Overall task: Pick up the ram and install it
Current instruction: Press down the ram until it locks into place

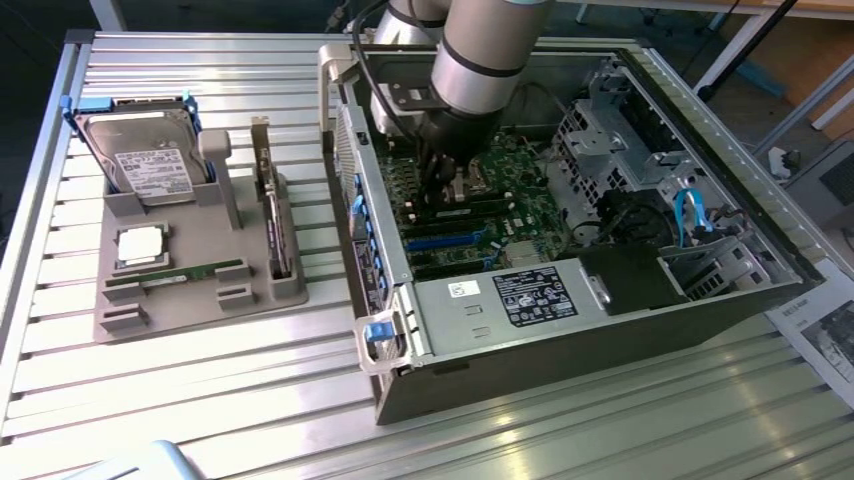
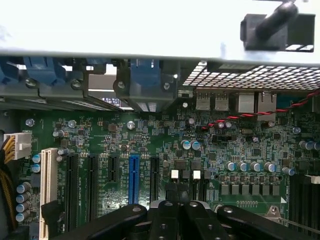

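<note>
Green and thin, one ram (image 1: 175, 275) stands on its long edge in the grey holder tray (image 1: 200, 300) at the exterior view's left, its long axis running left-right. The gripper (image 1: 447, 190) is well apart from it, down inside the open computer case (image 1: 601, 330) over the motherboard (image 2: 150, 150), fingers closed together; they pinch nothing.

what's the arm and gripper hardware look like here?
Arm: thick round tube segments, silver-grey metal with a dark grey joint band, and a black cable running alongside near the top. Gripper: black, blocky body; in the wrist view, black linkage bars with round pivot bolts.
</note>
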### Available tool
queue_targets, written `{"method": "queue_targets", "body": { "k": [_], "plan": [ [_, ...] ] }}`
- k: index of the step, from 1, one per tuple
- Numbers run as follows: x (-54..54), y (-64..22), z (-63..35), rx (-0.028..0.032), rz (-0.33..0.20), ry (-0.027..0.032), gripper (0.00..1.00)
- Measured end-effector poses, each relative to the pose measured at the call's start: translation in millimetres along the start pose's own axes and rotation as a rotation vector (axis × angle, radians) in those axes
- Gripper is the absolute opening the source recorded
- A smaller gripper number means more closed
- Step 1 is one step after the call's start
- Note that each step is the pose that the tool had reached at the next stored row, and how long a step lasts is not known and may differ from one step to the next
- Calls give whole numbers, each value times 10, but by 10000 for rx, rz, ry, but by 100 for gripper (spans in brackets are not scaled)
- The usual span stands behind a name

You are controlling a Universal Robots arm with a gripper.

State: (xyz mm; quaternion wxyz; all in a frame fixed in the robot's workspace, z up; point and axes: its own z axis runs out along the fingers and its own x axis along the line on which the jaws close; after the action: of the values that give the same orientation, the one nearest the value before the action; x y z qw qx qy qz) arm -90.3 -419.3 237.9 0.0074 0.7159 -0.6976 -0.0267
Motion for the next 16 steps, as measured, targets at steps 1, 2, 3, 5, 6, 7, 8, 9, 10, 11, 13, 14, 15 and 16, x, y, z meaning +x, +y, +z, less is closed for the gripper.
{"method": "queue_targets", "body": {
  "k": [1, 2, 3, 5, 6, 7, 8, 9, 10, 11, 13, 14, 15, 16],
  "plan": [
    [0, 0, 4, -1, 0, 2, 10],
    [1, 0, 9, -1, 0, 2, 10],
    [1, -1, 14, -2, 0, 3, 10],
    [1, -1, 20, -3, 0, 4, 10],
    [1, -1, 20, -3, 0, 5, 10],
    [1, -1, 20, -2, 0, 5, 10],
    [1, -1, 21, -2, 0, 3, 10],
    [1, -1, 26, 0, 0, 0, 10],
    [1, -2, 32, 1, 0, -2, 10],
    [2, -2, 41, -2, 0, 3, 10],
    [2, -2, 44, -2, 1, 4, 10],
    [3, -2, 45, -2, 0, 3, 10],
    [4, -2, 48, -1, 0, 2, 10],
    [5, -2, 50, -2, 1, 4, 10]
  ]
}}
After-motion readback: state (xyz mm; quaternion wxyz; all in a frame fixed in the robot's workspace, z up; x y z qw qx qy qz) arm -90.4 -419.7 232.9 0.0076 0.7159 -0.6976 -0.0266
